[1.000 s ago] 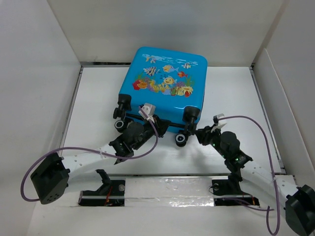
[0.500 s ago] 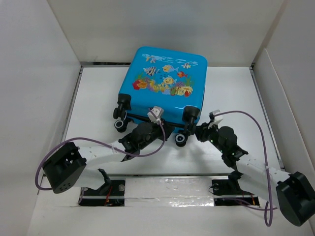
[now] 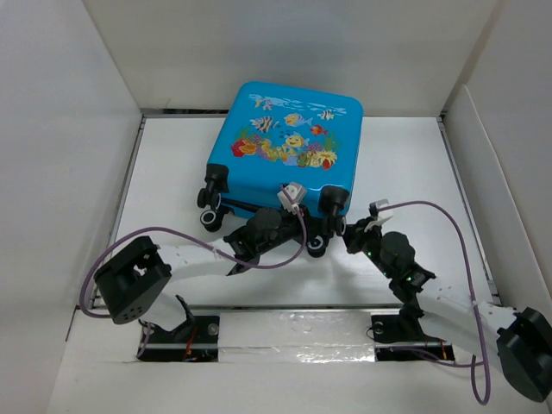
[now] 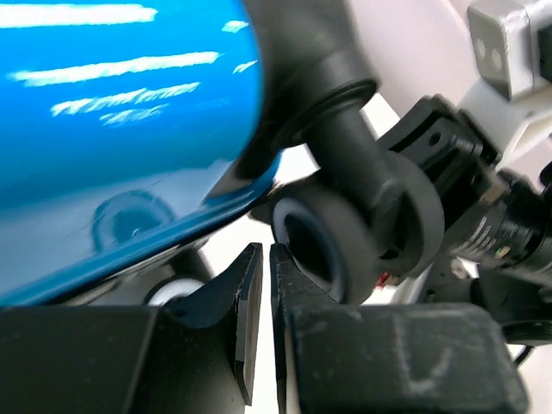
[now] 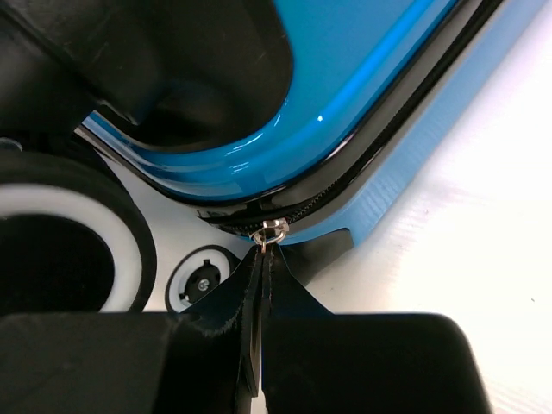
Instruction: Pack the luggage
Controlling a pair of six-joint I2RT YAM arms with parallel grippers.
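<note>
No words, labels, brand names or numbers can be read anywhere; the blue suitcase (image 3: 289,138) shows only cartoon fish pictures.

A robot test lab. White panels (image 3: 60,129) wall in a white counter (image 3: 172,164), with two cabled arms (image 3: 194,256) bolted at its near edge.

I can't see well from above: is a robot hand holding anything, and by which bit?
The right hand pinches the luggage by its zipper pull. The left hand is shut on nothing visible.
</note>
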